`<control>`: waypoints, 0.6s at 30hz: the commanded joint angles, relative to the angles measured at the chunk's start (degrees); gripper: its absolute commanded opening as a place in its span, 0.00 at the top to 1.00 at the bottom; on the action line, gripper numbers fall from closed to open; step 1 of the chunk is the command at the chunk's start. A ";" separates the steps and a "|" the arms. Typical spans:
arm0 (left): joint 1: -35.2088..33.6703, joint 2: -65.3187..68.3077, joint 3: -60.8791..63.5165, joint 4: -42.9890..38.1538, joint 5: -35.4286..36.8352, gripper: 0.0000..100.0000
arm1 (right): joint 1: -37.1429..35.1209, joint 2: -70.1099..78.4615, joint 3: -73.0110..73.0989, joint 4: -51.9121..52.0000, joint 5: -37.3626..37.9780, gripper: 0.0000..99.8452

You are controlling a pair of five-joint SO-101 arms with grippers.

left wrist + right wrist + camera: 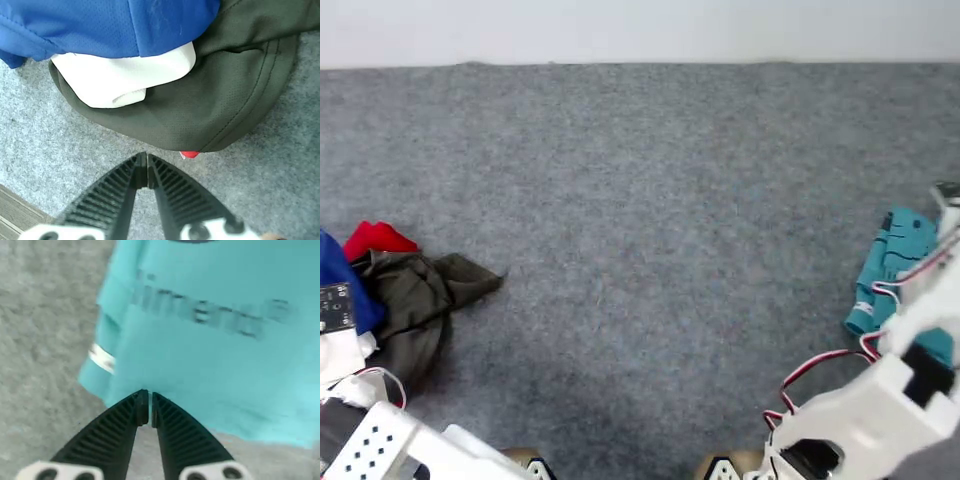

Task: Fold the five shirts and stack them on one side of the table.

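1. Lying heaped at the left edge of the grey desk [650,180] are four shirts: a blue shirt [125,25] and a white shirt [125,75] on an olive shirt [225,100], with a red shirt [375,238] showing behind.
2. The left gripper [147,162] hangs just beside the olive hem, jaws clenched on nothing.
3. The teal shirt [215,340] lies at the right edge; the right gripper [146,400] hovers over its border, jaws clenched, empty.

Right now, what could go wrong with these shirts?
The blue shirt, white shirt and olive shirt overlap, with the red shirt poking from beneath: pulling one may drag others. They lie near the table edge and might slide off. The right gripper is shut at the teal shirt, so it may only push it.
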 commanded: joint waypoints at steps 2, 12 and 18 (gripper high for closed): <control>0.35 -0.35 -0.13 -0.62 -0.35 0.98 | -5.85 2.51 0.44 -1.19 -5.63 0.99; 0.35 -0.35 -0.13 -0.79 -0.35 0.98 | -11.30 -1.54 0.26 1.71 -8.18 0.99; 0.35 -0.35 -0.13 -0.79 -0.35 0.98 | -5.32 -7.96 0.35 -0.04 -3.34 0.99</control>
